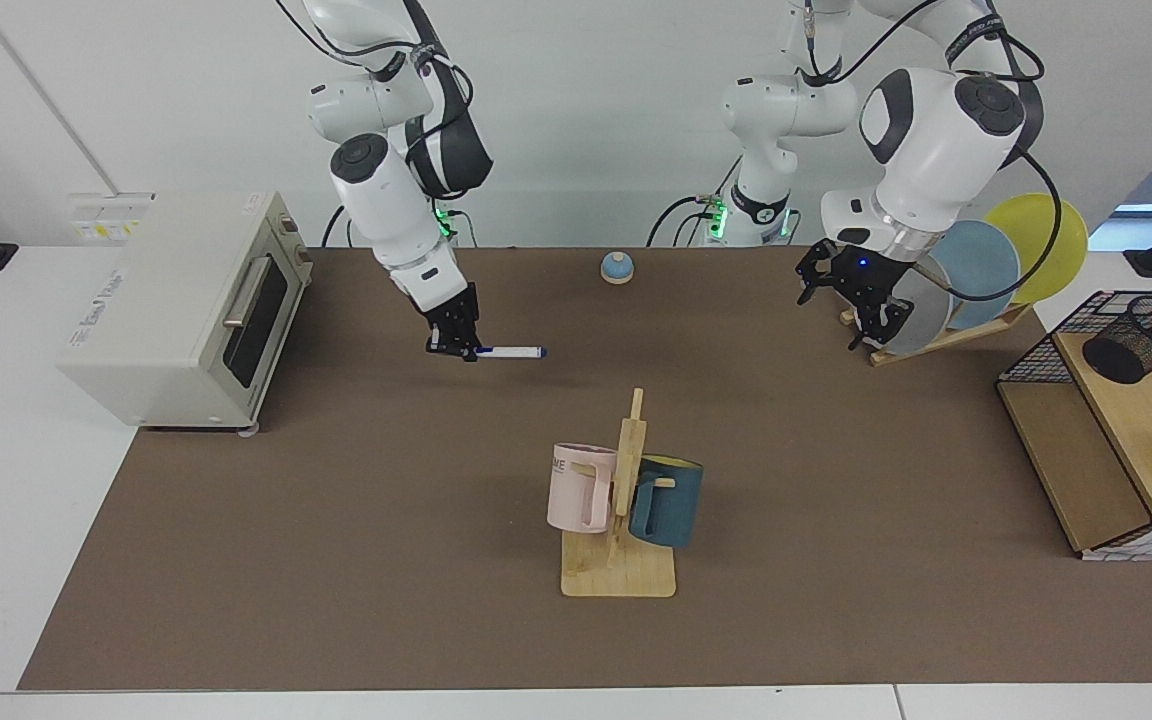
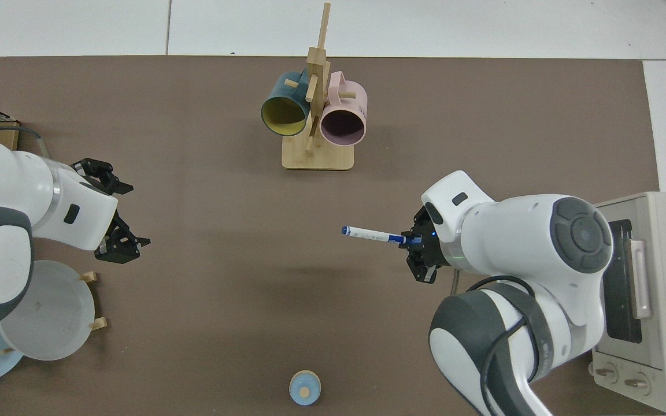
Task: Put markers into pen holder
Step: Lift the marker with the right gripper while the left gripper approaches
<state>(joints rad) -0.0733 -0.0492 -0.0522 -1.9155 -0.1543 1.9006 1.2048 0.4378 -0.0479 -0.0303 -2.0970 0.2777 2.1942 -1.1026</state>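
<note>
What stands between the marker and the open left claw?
Only bare brown mat, seen in the top view, between the marker in the right claw and the left claw.

You see both views bright and evenly lit from overhead; soft, diffuse shadows fall on the brown mat [image 1: 336,560] beneath the arms and beside the mug rack [image 2: 317,159]; focus holds sharp to every edge.

The mug rack [image 1: 618,560] is standing mid-table, nearer the camera, in the facing view. The toaster oven [image 1: 181,305] is sitting far left, the plate rack [image 1: 946,335] and basket [image 1: 1116,420] right, the bell [image 1: 617,267] behind centre.
</note>
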